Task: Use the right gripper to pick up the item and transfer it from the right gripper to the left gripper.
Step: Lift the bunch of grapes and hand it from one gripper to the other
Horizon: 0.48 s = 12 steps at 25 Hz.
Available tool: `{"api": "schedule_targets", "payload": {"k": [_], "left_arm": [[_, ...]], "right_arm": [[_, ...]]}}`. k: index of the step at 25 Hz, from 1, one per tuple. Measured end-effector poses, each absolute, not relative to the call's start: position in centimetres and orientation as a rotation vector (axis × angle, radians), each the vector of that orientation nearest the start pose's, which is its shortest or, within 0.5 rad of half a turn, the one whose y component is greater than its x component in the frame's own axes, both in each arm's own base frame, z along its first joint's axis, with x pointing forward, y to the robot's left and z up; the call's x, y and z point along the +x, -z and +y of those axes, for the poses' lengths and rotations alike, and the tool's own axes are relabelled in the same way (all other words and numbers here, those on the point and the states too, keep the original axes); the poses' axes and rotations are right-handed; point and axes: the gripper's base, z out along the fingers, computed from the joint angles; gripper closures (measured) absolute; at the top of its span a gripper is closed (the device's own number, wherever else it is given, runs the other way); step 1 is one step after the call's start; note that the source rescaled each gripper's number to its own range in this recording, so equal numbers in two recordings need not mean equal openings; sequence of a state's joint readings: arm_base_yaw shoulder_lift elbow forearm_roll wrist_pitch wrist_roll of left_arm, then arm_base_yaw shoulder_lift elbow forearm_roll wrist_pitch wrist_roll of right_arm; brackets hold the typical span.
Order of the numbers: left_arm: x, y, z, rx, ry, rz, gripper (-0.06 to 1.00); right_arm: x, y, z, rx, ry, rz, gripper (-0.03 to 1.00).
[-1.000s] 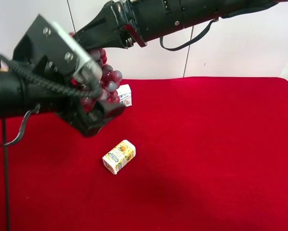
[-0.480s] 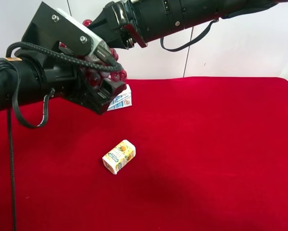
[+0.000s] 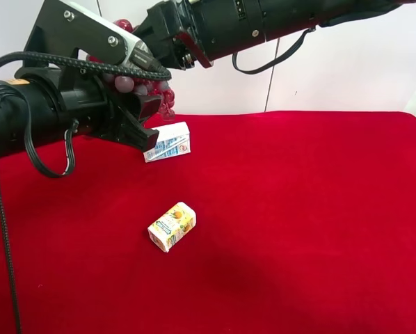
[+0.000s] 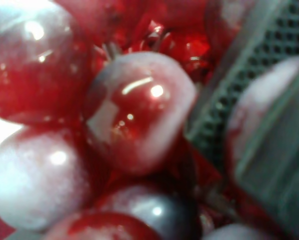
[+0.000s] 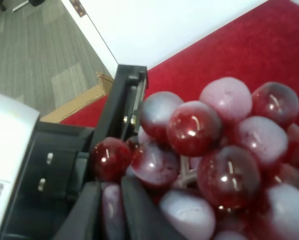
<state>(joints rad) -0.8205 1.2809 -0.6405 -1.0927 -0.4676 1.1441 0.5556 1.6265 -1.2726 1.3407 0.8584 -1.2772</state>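
The item, a bunch of dark red and frosty grey-blue grapes (image 3: 163, 104), hangs above the back left of the red table. My right gripper (image 3: 152, 38), on the arm coming in from the exterior high view's upper right, is shut on the top of the bunch (image 5: 194, 125). Its fingers (image 5: 139, 212) pinch a grape at the stem end. My left gripper (image 3: 144, 111), on the ribbed-cable arm at that view's left, is shut on the bunch from the side. Its ribbed pad (image 4: 229, 90) presses against the grapes (image 4: 139, 120). Most of the bunch is hidden behind the left arm's plate.
A white-and-blue carton (image 3: 168, 142) lies on the red cloth (image 3: 298, 209) just below the two grippers. A yellow juice carton (image 3: 172, 226) lies nearer the front. A white wall stands behind the table, and the right wrist view shows the table's edge and grey floor (image 5: 34, 55).
My left arm has risen and moved in onto the hanging grapes, and its jaws have gone from open to shut on them. The right arm has stayed still. The white-and-blue carton is now uncovered.
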Motion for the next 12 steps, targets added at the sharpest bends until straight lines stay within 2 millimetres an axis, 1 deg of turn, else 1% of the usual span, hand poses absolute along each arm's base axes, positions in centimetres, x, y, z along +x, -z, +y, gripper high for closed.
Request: {"api": "schedule_targets", "payload": {"k": [6,8,10,11,12], "left_arm": [[20.4,-26.5,-16.56,0.573,0.107,1.779,0.94],[20.4,-26.5,-16.56,0.573,0.107,1.779,0.94],[20.4,-26.49,-16.57,0.573,0.108,1.779,0.94],[20.4,-26.49,-16.57,0.573,0.108,1.779,0.94],[20.4,-26.49,-16.57,0.573,0.108,1.779,0.94]], "right_arm": [[26.65,-32.71,24.43,-1.105,-1.165,1.801,0.96],[26.67,-32.66,24.41,-1.11,-1.157,1.802,0.91],[26.58,-32.8,24.28,-1.124,-1.134,1.798,0.77],[26.47,-32.93,24.18,-1.138,-1.113,1.793,0.65],[26.4,-33.09,24.02,-1.149,-1.085,1.789,0.51]]}}
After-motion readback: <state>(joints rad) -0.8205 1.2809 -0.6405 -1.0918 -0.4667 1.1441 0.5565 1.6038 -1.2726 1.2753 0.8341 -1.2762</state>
